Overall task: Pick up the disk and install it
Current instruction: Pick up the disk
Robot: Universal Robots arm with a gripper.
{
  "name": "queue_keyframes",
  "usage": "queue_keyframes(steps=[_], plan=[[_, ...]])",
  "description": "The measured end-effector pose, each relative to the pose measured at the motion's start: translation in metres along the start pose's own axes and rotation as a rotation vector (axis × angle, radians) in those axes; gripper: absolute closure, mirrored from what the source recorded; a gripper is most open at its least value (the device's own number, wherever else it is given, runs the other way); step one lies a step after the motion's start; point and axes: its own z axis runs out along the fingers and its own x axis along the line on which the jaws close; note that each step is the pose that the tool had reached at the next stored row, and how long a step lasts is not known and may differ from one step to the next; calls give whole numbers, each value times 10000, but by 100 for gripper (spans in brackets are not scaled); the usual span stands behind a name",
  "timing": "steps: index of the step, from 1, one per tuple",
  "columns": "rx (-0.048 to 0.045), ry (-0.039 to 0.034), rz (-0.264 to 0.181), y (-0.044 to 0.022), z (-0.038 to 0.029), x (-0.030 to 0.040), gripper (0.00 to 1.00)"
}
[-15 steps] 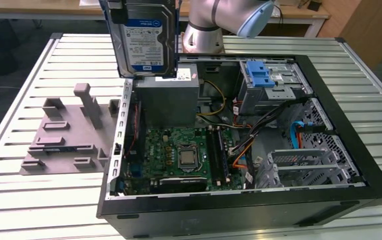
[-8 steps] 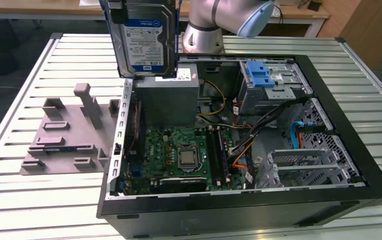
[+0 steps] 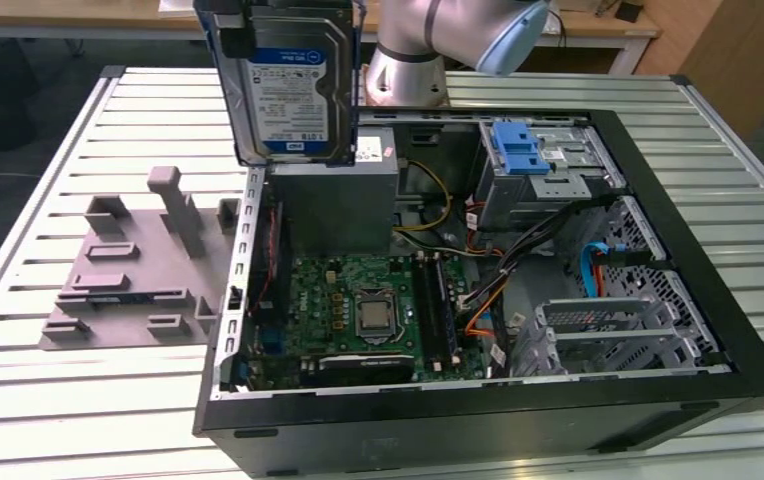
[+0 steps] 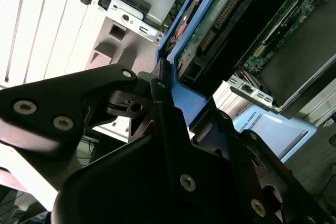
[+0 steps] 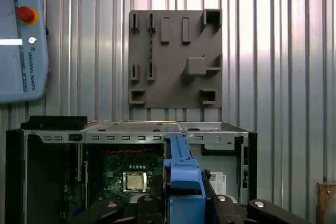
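Fig. One disk (image 3: 289, 88), a flat silver rectangle with a white-and-blue label in a blue plastic frame, hangs upright above one open black computer case (image 3: 489, 425), over its edge on the exterior view's left. One black gripper (image 4: 173, 95) appears clenched on the frame's edge. One grey moulded plate (image 3: 129, 270) lies beside the case on a ribbed metal table (image 3: 35, 400).

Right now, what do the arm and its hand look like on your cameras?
The arm is a smooth silver-grey tube with a rounded pale blue cap at its joint. The hand is matte black: flat angular plates and linkage bars, dotted with silver screw heads in both wrist views.
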Motion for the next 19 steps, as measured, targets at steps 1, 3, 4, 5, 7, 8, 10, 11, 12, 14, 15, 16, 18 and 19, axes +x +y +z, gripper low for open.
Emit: queue_keyframes(steps=[1, 3, 4, 5, 7, 8, 10, 11, 12, 14, 15, 16, 18, 19], plan=[[0, 0, 1, -12, 0, 11, 64], [-1, 1, 1, -47, 0, 33, 64], [0, 1, 1, -67, 0, 42, 64], [0, 1, 1, -93, 1, 48, 64], [10, 1, 0, -146, 2, 56, 64], [19, 1, 0, -167, 3, 58, 64], [38, 0, 2, -201, 9, 66, 64], [45, -1, 1, -218, 12, 70, 64], [47, 0, 1, -241, 13, 72, 64], [49, 1, 0, -301, 20, 78, 64], [50, 0, 2, -337, 22, 80, 64], [50, 0, 2, -376, 24, 81, 64], [49, 1, 0, -460, 28, 82, 64], [49, 0, 2, -504, 29, 82, 64]])
